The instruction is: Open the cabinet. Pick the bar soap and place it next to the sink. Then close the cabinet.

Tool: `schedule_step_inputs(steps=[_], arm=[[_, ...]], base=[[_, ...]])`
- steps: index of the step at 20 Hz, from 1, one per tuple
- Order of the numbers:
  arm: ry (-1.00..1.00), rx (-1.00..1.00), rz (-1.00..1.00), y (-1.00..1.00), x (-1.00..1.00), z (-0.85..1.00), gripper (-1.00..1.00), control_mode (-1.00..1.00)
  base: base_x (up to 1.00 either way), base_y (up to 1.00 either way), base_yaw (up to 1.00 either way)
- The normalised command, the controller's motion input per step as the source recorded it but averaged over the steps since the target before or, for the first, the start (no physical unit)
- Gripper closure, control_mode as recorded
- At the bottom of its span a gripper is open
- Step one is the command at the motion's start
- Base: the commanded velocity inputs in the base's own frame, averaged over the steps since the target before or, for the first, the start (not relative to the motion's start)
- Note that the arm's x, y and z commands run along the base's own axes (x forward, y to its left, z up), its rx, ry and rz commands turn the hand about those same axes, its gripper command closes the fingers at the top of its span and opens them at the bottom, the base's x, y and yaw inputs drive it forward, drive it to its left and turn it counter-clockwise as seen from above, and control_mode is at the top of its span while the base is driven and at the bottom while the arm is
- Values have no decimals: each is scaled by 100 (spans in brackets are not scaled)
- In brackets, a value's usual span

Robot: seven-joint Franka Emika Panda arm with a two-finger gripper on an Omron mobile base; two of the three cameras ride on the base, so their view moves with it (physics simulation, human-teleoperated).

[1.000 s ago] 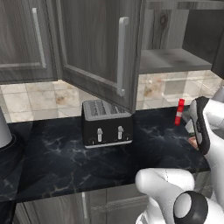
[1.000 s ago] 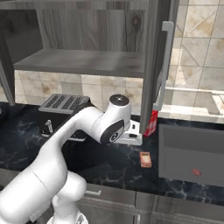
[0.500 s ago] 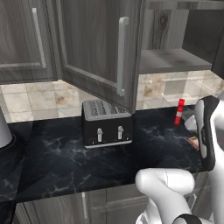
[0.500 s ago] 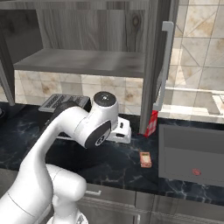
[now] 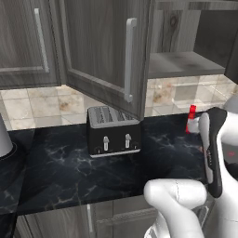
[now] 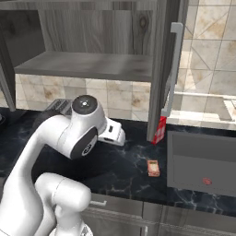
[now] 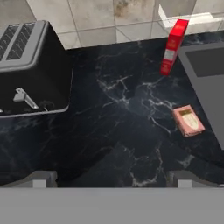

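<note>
Pincer (image 7: 112,177) spread wide and holding nothing above the table (image 7: 109,131), soap (image 7: 188,120) lying flat on it ahead and to the right, just left of the sink (image 7: 205,83), cabinet (image 6: 97,64) doors open.

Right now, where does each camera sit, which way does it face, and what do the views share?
Left base view: behind the arm's left, facing the toaster and open cabinet; arm lower right.
Right base view: behind its right, facing the shelf, bar soap and sink; arm lower left.
Hand view: on the hand, looking down at the countertop; open fingers at bottom.
All show the red box.
</note>
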Motion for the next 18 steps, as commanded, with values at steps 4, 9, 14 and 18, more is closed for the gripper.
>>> schedule_step_inputs(steps=[4, 9, 14, 18], arm=[[-6, 0, -11, 14, -31, 35, -100, -100], [-2, 0, -10, 6, -44, 38, -100, -100], [0, -1, 0, 1, -60, 36, -100, -100], [0, -4, 0, 7, -70, 53, -100, -100]], base=[[0, 0, 0], [0, 0, 0], [0, 0, 0], [0, 0, 0]])
